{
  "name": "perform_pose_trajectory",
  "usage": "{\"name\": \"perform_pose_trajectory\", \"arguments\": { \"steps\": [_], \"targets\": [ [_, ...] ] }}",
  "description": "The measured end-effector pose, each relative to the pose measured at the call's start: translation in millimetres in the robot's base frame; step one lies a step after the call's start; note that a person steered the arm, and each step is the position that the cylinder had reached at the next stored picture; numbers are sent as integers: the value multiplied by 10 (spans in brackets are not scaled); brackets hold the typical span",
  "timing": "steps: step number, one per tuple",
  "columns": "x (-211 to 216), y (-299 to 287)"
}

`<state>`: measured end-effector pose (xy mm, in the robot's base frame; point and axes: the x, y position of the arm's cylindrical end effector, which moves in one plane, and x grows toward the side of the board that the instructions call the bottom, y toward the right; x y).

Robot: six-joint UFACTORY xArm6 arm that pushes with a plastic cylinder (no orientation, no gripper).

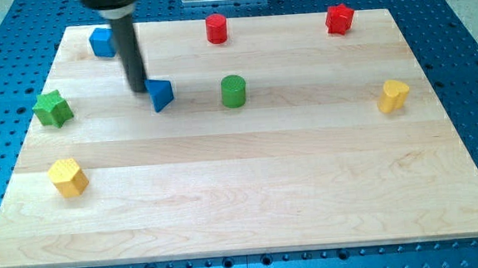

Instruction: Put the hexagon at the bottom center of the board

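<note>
- My tip (139,90) is a bare rod end with nothing to open or close, and it holds nothing. It sits up and to the view's right of the yellow hexagon (67,178), well apart from it.
- The counter (267,190) is the pale wooden board. The yellow hexagon rests near its left edge, in the lower half, so the bottom-centre spot lies down and far to the view's right of the hexagon.
- I judge the coming move turns on this: the hexagon lies down-left of my tip, yet it must travel right. My tip would need to get round to the hexagon's left side first.
- The blue triangle (161,95), up-right of the hexagon, is just beside my tip, touching or nearly so.
- The green star (53,109) is straight above the hexagon and is its nearest neighbour.
- The green cylinder (233,91) lies further right than the triangle, clear of the hexagon's likely path.
</note>
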<state>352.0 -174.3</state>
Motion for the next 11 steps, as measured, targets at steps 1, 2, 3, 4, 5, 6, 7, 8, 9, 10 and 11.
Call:
{"name": "perform_pose_trajectory", "arguments": {
  "steps": [1,2,3,4,5,6,7,8,9,10,11],
  "targets": [
    [411,-620],
    [827,-487],
    [1262,-671],
    [1445,-632],
    [1779,-638],
    [1954,-105],
    [1982,626],
    [2082,119],
    [2147,437],
    [2166,1579],
    [2267,1106]
  ]
}}
